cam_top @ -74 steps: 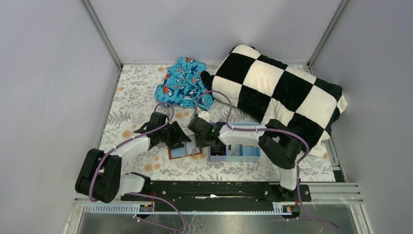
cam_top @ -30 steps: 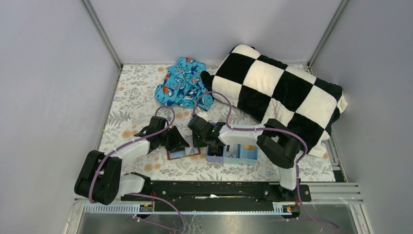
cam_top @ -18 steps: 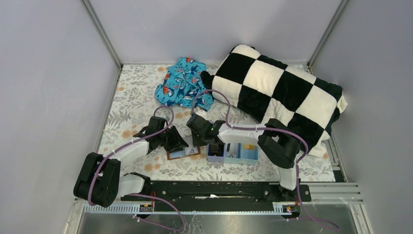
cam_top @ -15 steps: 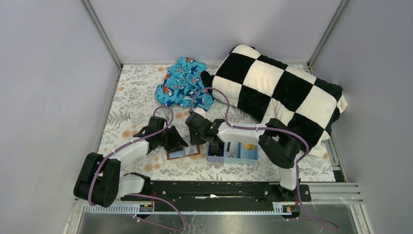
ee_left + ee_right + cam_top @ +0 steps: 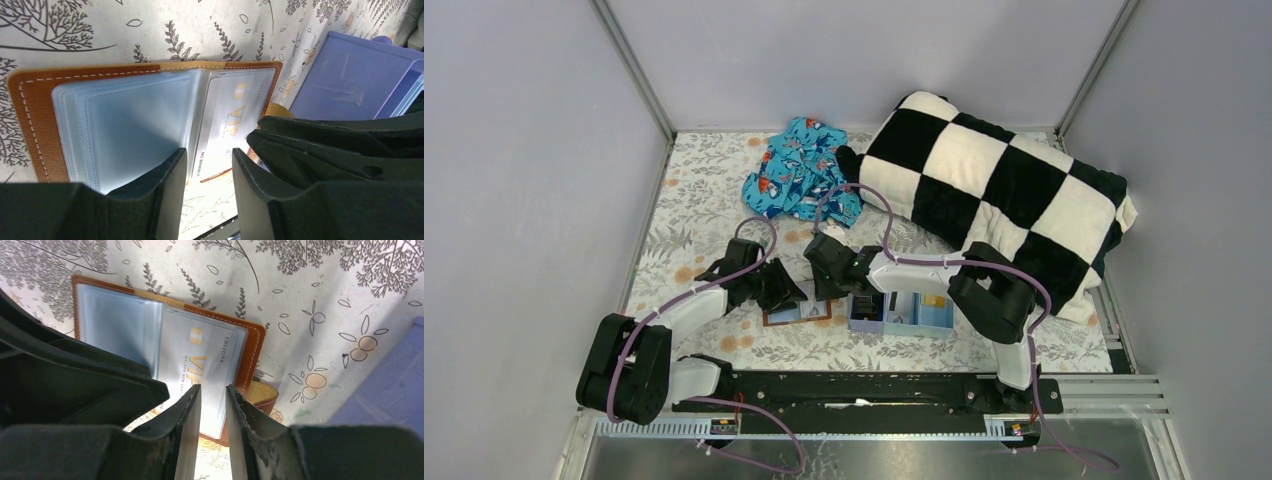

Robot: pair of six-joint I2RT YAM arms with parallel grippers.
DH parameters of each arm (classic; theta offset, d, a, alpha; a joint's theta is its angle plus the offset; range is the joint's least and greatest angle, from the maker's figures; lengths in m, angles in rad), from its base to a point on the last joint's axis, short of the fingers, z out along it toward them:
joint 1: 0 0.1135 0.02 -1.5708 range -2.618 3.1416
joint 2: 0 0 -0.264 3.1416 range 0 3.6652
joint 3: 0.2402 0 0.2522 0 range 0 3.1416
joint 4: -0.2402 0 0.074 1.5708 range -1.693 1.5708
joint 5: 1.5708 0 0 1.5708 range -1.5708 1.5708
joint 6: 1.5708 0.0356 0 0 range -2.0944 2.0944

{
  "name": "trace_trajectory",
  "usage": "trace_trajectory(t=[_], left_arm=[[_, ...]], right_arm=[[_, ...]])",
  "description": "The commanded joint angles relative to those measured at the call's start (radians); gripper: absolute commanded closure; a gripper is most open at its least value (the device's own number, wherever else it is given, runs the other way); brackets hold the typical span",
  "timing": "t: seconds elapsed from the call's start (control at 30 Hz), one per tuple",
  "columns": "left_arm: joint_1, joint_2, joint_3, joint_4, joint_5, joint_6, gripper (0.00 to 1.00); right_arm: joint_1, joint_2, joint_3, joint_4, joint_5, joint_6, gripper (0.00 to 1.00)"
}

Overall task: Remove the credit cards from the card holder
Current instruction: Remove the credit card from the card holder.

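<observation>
The brown card holder (image 5: 796, 313) lies open on the floral cloth, its pale blue sleeves up (image 5: 135, 120) (image 5: 120, 327). A pale card with gold VIP lettering (image 5: 227, 117) (image 5: 202, 357) sits in its right-hand sleeve. My left gripper (image 5: 782, 290) (image 5: 207, 170) hovers over the holder's far part, jaws apart and empty. My right gripper (image 5: 827, 278) (image 5: 213, 397) hovers over the VIP card's end, jaws narrowly apart and empty. A dark card (image 5: 867, 305) and an orange-gold card (image 5: 934, 300) lie in the light blue tray (image 5: 904, 325).
The tray stands just right of the holder (image 5: 350, 80) (image 5: 395, 390). The holder's clasp tab (image 5: 262, 395) sticks out toward it. A blue patterned cloth (image 5: 799, 170) and a checkered pillow (image 5: 994, 190) lie at the back. The two grippers are close side by side.
My right gripper has moved slightly left. The left gripper and the holder have shifted slightly left.
</observation>
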Motion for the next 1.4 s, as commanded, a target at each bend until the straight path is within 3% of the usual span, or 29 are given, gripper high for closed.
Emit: trace_trajectory(t=[0.0,0.4,0.63,0.8,1.07,1.37], left_arm=[[0.006,-0.014,0.004,0.004,-0.004,0.018,0.57],[0.008,-0.002,0.002,0.017,-0.004,0.022,0.59],[0.009,-0.020,-0.005,0.021,-0.007,0.011,0.74],[0.009,-0.041,-0.002,0.020,-0.003,0.011,0.75],[0.009,-0.064,-0.013,0.024,-0.006,-0.002,0.99],[0.011,-0.082,-0.020,0.005,-0.032,-0.002,1.00]], right_arm=[[0.000,0.013,-0.020,0.022,-0.018,0.019,0.68],[-0.007,0.023,-0.061,0.076,-0.058,0.048,0.70],[-0.008,0.025,-0.051,0.070,-0.049,0.042,0.70],[-0.008,0.036,-0.052,0.071,-0.055,0.045,0.70],[-0.008,0.045,-0.068,0.074,-0.046,0.049,0.70],[-0.008,0.022,-0.053,0.053,-0.031,0.034,0.71]])
